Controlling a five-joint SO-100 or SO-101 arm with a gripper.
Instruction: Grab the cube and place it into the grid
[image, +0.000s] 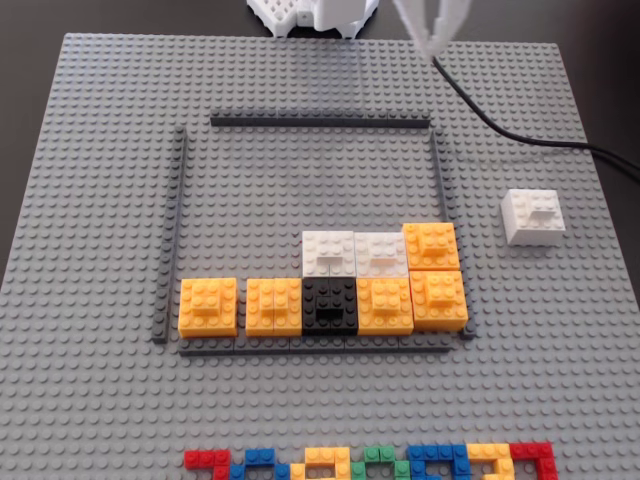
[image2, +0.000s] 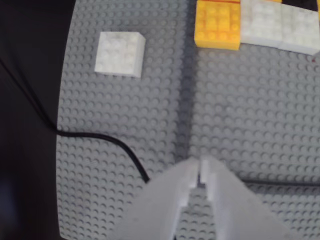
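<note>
Hand (image2: 201, 172) enters the wrist view from the bottom edge, white and blurred, its two fingers pressed together with only a thin slit between the tips, pinching nothing. In the fixed view the hand (image: 432, 42) appears as a pale, motion-blurred shape at the top edge, above the far right corner of the grid (image: 183, 190).

Cube (image: 532, 215): small white square block with a smaller raised white plate on top, studs visible. It sits alone on the light grey studded baseplate (image: 100, 150), outside the grid, to the right of its right strip in the fixed view and well apart from the hand. In the wrist view the cube (image2: 120, 53) lies upper left, left of the dark strip (image2: 186, 115).

Grid: thin dark grey strips framing a rectangle of baseplate. Inside, bottom row, left to right in the fixed view: orange block (image: 208, 305), a gap, orange block (image: 274, 306), black block (image: 329, 306), orange block (image: 384, 305), orange block (image: 438, 300). Second row: two white blocks (image: 329, 252) (image: 379, 252) side by side, and one more orange block (image: 431, 245) at the right strip.

Black cable (image: 520, 135) runs across the baseplate's far right corner onto the dark tabletop (image: 30, 120). Row of multicoloured bricks (image: 370, 462) along the near edge.
</note>
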